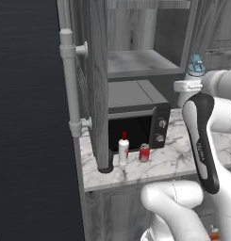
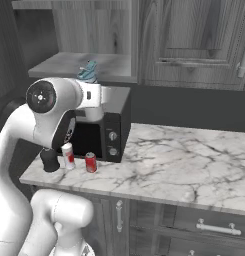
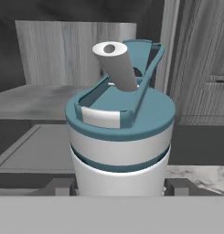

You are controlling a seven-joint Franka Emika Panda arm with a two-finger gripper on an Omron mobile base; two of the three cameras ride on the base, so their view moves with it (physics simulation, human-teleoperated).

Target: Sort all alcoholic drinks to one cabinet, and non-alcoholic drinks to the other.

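Pale-grey bottle (image 3: 120, 151) clamped between the two dark fingertips (image 3: 63, 186) of the gripper (image 3: 119, 187), jaws closed against its lower sides. Stood upright in that grip, long axis vertical, light-blue cap (image 3: 120, 109) on top with a white spout (image 3: 117, 65) slanting up out of it. Carried high, above the top of the microwave (image 1: 138, 117) and level with the open cabinet (image 1: 140, 61) shelf, as seen at the arm's end in the left base view (image 1: 196, 66) and beside the white wrist in the right base view (image 2: 88, 72).

Lower down, three more drinks left on the marble counter (image 2: 194, 160), in front of the microwave near the counter's front left corner. Small white bottle (image 1: 123, 149) with red cap and red label upright, neck pointing straight up. Red can (image 1: 144, 153) just beside it, also upright, apart from it by a small gap. Squat dark bottle (image 2: 49, 160) at the far left, close to the white bottle; mostly hidden behind the open cabinet door (image 1: 100, 84) in the left base view, neck hidden by the arm in the right base view. Closed upper cabinet (image 2: 194, 40) further right, above the bare stretch of counter.
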